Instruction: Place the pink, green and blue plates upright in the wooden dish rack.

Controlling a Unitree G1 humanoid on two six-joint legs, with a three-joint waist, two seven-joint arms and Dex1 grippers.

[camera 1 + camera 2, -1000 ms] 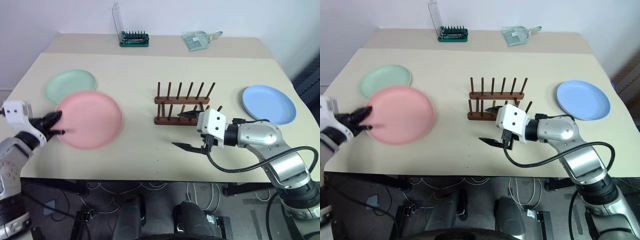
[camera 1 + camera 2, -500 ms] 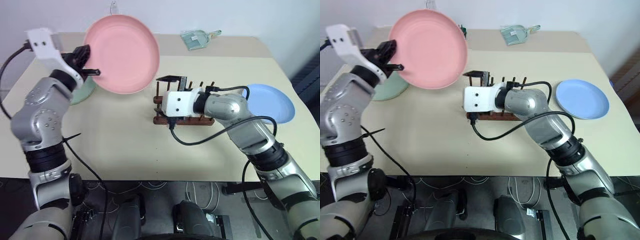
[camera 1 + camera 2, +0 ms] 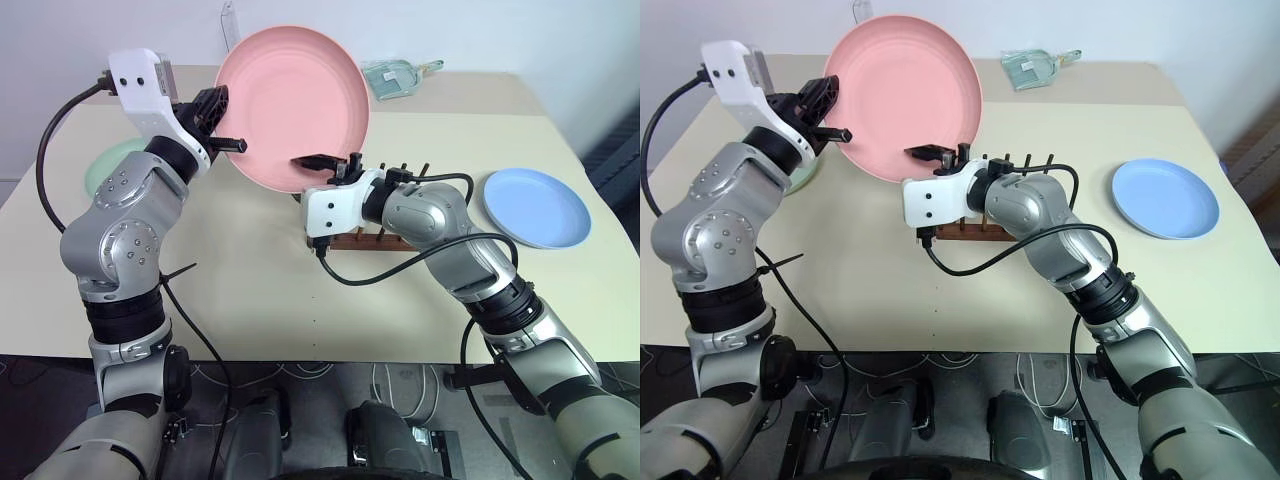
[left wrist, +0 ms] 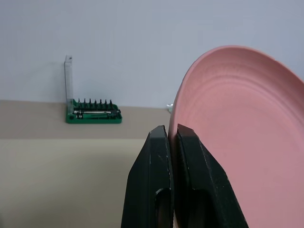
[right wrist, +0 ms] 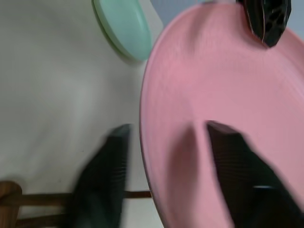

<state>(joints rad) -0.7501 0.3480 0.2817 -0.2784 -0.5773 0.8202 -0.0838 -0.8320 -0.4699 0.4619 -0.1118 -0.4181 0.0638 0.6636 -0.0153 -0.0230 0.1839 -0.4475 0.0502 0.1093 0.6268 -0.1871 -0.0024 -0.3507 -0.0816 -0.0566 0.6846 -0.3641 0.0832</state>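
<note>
Left gripper [image 3: 222, 122], jaws clenched on the rim of the pink plate [image 3: 292, 105], holds it raised at upper centre. Right gripper [image 3: 328, 162] straddles the plate's lower rim, jaws apart, one finger on each face. Wooden dish rack [image 3: 395, 232], centre, lies behind the right arm. Green plate [image 3: 100, 170] left, blue plate [image 3: 537, 206] right, flat on the desk [image 3: 250, 300].

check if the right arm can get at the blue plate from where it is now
Probably not right away: the right end effector straddles the pink plate rim, but the blue plate lies uncovered on its side.
</note>
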